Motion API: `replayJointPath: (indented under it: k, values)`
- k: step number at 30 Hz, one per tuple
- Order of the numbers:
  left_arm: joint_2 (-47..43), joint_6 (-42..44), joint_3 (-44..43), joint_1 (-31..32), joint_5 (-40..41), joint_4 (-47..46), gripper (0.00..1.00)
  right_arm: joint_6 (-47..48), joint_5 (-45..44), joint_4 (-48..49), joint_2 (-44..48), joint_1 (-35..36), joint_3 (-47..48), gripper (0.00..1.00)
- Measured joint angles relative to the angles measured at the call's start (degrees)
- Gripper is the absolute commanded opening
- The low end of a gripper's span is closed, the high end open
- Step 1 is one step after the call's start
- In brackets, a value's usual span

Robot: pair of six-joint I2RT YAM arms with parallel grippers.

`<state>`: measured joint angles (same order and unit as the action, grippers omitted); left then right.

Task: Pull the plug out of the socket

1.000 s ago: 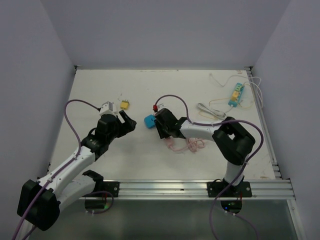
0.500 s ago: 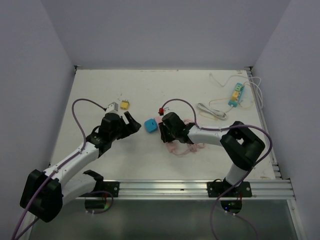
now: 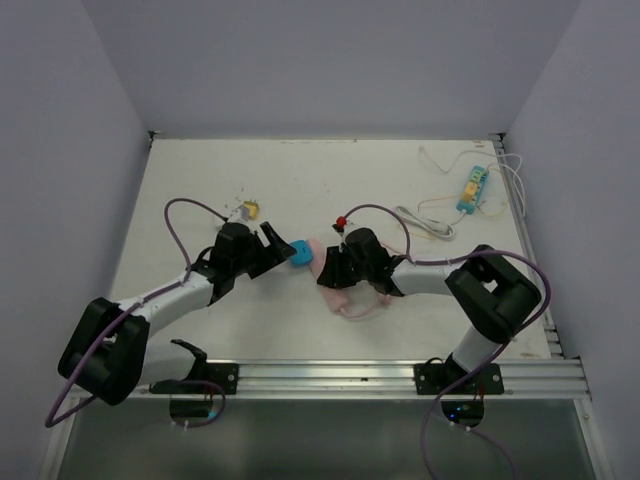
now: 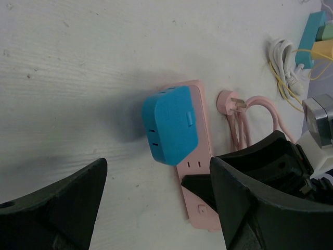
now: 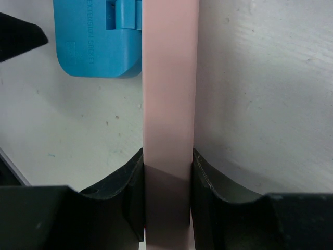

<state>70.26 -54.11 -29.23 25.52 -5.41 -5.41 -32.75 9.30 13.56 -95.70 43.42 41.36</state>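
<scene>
Left claw (image 4: 157, 167) advanced, spread wide near blue plug (image 4: 170, 125), right claw (image 5: 167, 174) clamping pink socket strip (image 5: 169, 78)

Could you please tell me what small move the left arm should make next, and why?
Probably ease the left gripper forward until its open fingers straddle the blue plug, then close. The plug sits in the pink power strip, the right gripper is shut on that strip to brace it, and the plug lies just ahead, untouched.
</scene>
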Motion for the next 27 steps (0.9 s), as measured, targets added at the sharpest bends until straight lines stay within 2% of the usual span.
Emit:
replayJointPath:
  k: [6, 21, 27]
  values:
    - [5.73, -2.03, -0.09, 0.0, -2.23, -4.39, 0.78, -2.34, 3.91, 4.68, -1.51, -0.48, -1.03, 0.0]
    - [13.57, -4.72, -2.49, 0.17, -4.48, -10.38, 0.55, -3.76, 5.77, 7.56, -2.6, -0.85, -1.42, 0.0]
    - [14.27, -5.35, -3.15, 0.39, -4.72, -10.82, 0.33, -3.93, 5.68, 7.52, -2.6, -0.85, -1.44, 0.0]
